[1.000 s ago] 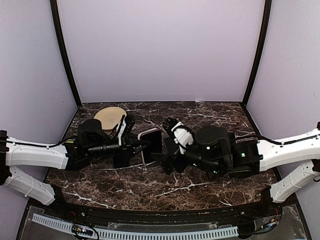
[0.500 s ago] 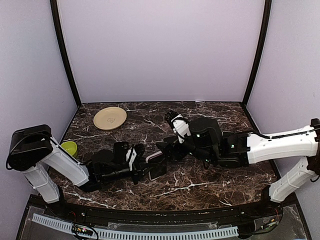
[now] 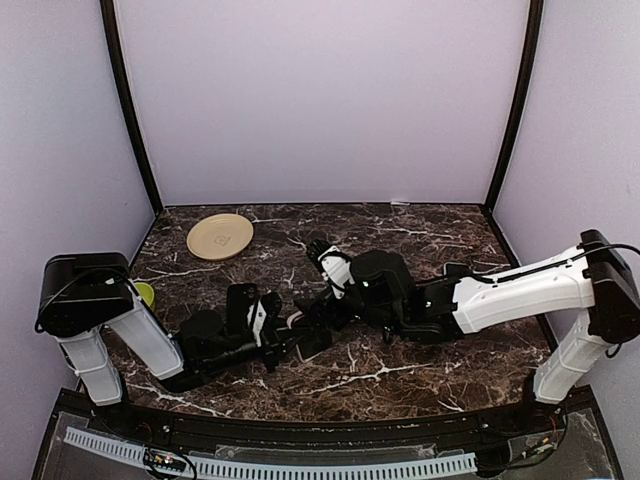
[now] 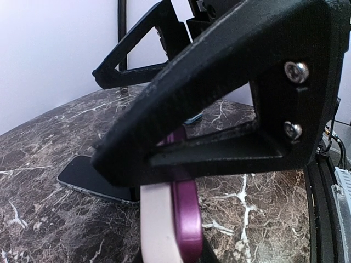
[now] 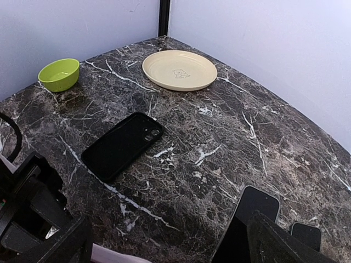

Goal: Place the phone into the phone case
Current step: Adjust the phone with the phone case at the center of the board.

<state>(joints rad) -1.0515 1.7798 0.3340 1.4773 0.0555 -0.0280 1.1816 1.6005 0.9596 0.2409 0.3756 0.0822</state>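
Note:
My left gripper point(image 3: 280, 336) is shut on a slab made of a purple layer and a pale pink layer point(image 4: 176, 230), seen edge on. I cannot tell which layer is the phone and which is the case. In the top view its pale edge point(image 3: 297, 321) sits low over the table between the two grippers. My right gripper point(image 3: 318, 312) is open, its fingers wide apart on either side of the slab's pink end point(image 5: 118, 256). A dark phone point(image 5: 249, 218) lies flat just beyond; it also shows in the left wrist view point(image 4: 90, 181).
A black cased phone or case point(image 5: 123, 143) lies back up, left of centre. A cream plate point(image 3: 220, 236) sits at the back left and a green bowl point(image 5: 59, 74) at the left edge. A small dark object point(image 5: 306, 235) lies by the flat phone.
Both grippers have moved down. The left arm has folded back and brought the held slab from upright at mid-table down low. The right gripper followed it.

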